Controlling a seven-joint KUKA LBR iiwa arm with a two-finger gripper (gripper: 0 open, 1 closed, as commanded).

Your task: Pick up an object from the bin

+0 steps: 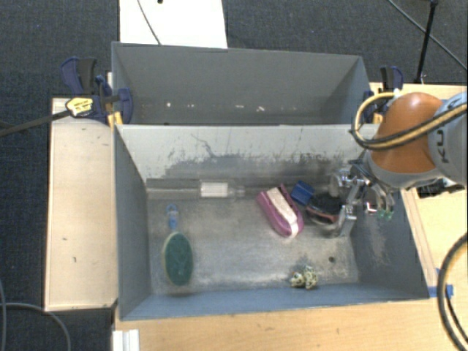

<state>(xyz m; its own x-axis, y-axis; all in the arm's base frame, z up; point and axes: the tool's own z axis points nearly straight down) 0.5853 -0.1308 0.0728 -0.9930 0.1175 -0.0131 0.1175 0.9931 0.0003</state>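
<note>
Camera view from above gives us the grey bin [234,258] with the arm reaching in from the right. We take the pink-and-white brush-like thing [279,212] near the middle of the floor as our landmark. Its long axis runs on a slant, from upper left down to lower right in the view.

The gripper [342,221] hangs low on the right of that pink thing, close to the bin's right wall. We cannot tell whether it is set wide or narrow, and we see nothing held in it.

Between the pink thing and the gripper lies a dark thing with a red edge [323,212], just beside the gripper on its view-left side and touching or nearly touching the pink thing. We judge this the nearest candidate. It seems to lie roughly across the view, though its outline is too muddled for us to be sure. A short shift to the view's left would bring the gripper over it.

We count six things, one of each:
- The pink-and-white one.
- The dark one.
- A blue thing [302,193] just above and right of the pink thing.
- A clear tube [216,190] to its upper left.
- A green oval brush with a blue handle [177,254] well to its left.
- A small crumpled yellowish scrap [303,278] below it, near the front wall.
</note>
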